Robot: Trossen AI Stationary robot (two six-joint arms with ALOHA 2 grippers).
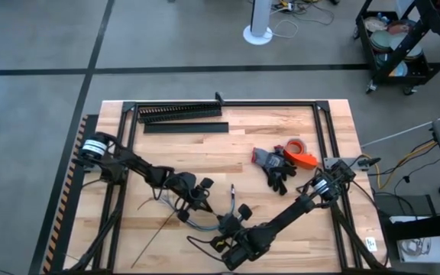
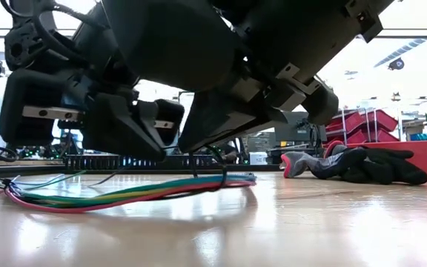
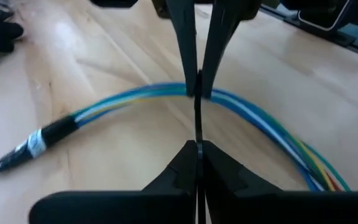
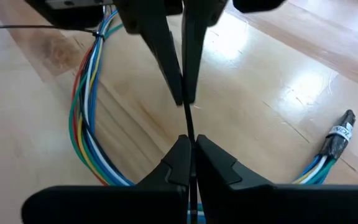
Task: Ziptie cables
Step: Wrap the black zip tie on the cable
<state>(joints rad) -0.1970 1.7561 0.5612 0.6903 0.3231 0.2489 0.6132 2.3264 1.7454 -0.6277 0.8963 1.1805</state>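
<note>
The cables (image 3: 123,102), a bundle of thin coloured wires with a dark taped end (image 3: 33,146), lie curved on the wooden table (image 1: 281,206); the low view shows them flat on the wood (image 2: 124,194). A thin dark ziptie (image 3: 197,121) stretches across the bundle between both grippers. My left gripper (image 3: 197,151) and my right gripper (image 4: 190,148) face each other tip to tip near the table's front middle, each shut on the ziptie. Another ziptie (image 1: 153,237) lies loose on the table to the left. My left gripper pinches one end of the ziptie (image 3: 197,142) between its two fingertips, the fingers lying along the strip. The strip runs straight away from them, over the cables, to the other gripper. My right gripper pinches the ziptie's other end (image 4: 189,134) between its fingertips, also along the strip. The strip runs straight to the left gripper's fingers (image 4: 166,56), close above the table.
A long black toothed duct (image 1: 180,112) and a black bar (image 1: 186,127) lie at the far edge. Dark gloves (image 1: 277,168) and an orange tape dispenser (image 1: 300,155) sit right of the middle. A black frame (image 1: 323,137) borders the table.
</note>
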